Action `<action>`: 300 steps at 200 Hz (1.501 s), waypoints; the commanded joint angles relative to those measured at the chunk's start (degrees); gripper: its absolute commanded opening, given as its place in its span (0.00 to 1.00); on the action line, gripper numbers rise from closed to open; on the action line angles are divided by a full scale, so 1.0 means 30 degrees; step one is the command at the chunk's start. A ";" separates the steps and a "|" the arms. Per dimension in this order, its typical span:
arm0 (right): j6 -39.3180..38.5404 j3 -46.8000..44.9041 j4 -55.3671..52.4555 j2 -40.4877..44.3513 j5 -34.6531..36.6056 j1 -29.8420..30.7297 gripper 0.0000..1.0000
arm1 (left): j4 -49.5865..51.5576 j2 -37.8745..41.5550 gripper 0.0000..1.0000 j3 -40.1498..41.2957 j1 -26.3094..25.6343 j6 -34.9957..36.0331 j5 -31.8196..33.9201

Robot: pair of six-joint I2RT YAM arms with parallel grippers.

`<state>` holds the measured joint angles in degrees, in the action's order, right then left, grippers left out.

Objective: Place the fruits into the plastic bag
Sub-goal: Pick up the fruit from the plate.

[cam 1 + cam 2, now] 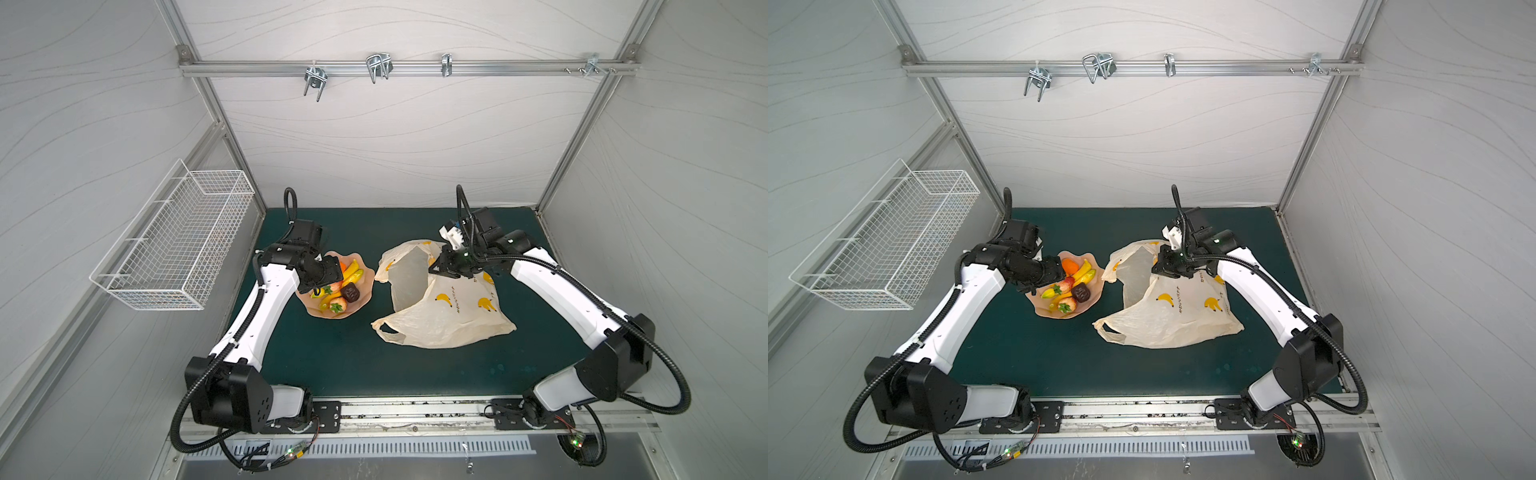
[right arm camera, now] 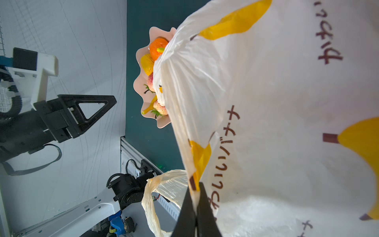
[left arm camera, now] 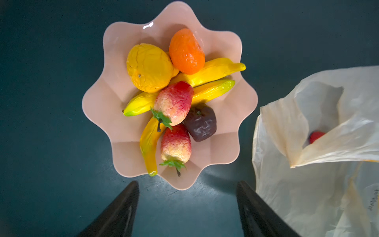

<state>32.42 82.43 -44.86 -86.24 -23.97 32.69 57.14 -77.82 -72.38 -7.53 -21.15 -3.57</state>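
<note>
pinkish scalloped plate (image 3: 242, 115): sits on the dark green table (image 1: 353, 365), piled with toy fruits
on the plate: a round yellow fruit (image 3: 149, 67), an orange one (image 3: 186, 51), three yellow bananas (image 3: 209, 70), two red strawberries (image 3: 174, 102) with green tops, a dark brown lumpy one (image 3: 202, 123)
cream crinkly plastic bag (image 1: 449, 307): printed with yellow banana bunches, lying just beside the plate, mouth turned toward it
right gripper (image 2: 195, 195): pinched tight on the bag's upper rim, holding the mouth lifted open
left gripper (image 3: 187, 182): jaws spread wide with nothing between them, hanging over the plate's edge
in the bag: one small red fruit (image 3: 316, 136) showing through the opening; anything more under the folds, can't tell
progress: barely started I'd say — one piece in, eight left to move
next up: my guess is the top strawberry — it sits highest on the pile
</note>
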 commanded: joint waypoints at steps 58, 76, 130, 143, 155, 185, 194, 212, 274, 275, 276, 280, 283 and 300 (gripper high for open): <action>-0.0567 0.0245 -0.0903 0.0551 0.0283 0.0003 0.00 | -0.1032 -0.3537 0.76 -0.0630 0.0880 0.2529 0.0437; -0.0618 0.0267 -0.0953 0.0519 0.0258 0.0003 0.00 | -0.1583 -0.4614 0.76 -0.0685 0.1058 0.2610 0.0174; -0.0624 0.0468 -0.1093 0.0423 0.0272 0.0003 0.00 | -0.2682 -0.7018 0.74 -0.1133 0.1248 0.2508 0.0327; -0.0640 0.0474 -0.1112 0.0415 0.0295 -0.0005 0.00 | -0.2935 -0.7237 0.74 -0.1121 0.1250 0.2446 0.0225; -0.0615 0.0486 -0.1092 0.0419 0.0312 0.0003 0.00 | -0.3253 -0.7363 0.74 -0.1036 0.1250 0.2353 0.0212; -0.0613 0.0578 -0.1145 0.0380 0.0341 -0.0006 0.00 | -0.3599 -0.7836 0.73 -0.1039 0.1248 0.2302 0.0223; -0.0596 0.0632 -0.1183 0.0329 0.0340 0.0003 0.00 | -0.3681 -0.7946 0.72 -0.0967 0.1250 0.2270 0.0254; -0.0596 0.0728 -0.1202 0.0267 0.0341 0.0003 0.00 | -0.3798 -0.8167 0.71 -0.0977 0.1250 0.2193 0.0196; -0.0641 0.1121 -0.1249 -0.0072 0.0342 0.0003 0.00 | -0.3562 -0.7652 0.59 -0.0884 0.1235 0.1983 -0.0388; -0.0642 0.1119 -0.1248 -0.0077 0.0342 0.0003 0.00 | -0.3585 -0.7614 0.58 -0.0874 0.1228 0.1967 -0.0419; -0.0627 0.1132 -0.1248 -0.0080 0.0357 0.0003 0.00 | -0.3568 -0.7594 0.58 -0.0869 0.1225 0.1959 -0.0434; -0.0630 0.1148 -0.1247 -0.0068 0.0345 0.0003 0.00 | -0.3537 -0.7461 0.58 -0.0835 0.1249 0.1926 -0.0491; -0.0619 0.1193 -0.1247 -0.0099 0.0368 0.0003 0.00 | -0.3501 -0.7374 0.57 -0.0813 0.1246 0.1897 -0.0542; -0.0642 0.1279 -0.1247 -0.0167 0.0352 0.0003 0.00 | -0.3305 -0.6785 0.53 -0.0626 0.1249 0.1762 -0.0755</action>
<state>31.42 84.79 -47.16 -86.26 -23.03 32.71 46.50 -101.56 -73.28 -4.12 -15.22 -4.32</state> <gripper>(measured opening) 0.050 0.554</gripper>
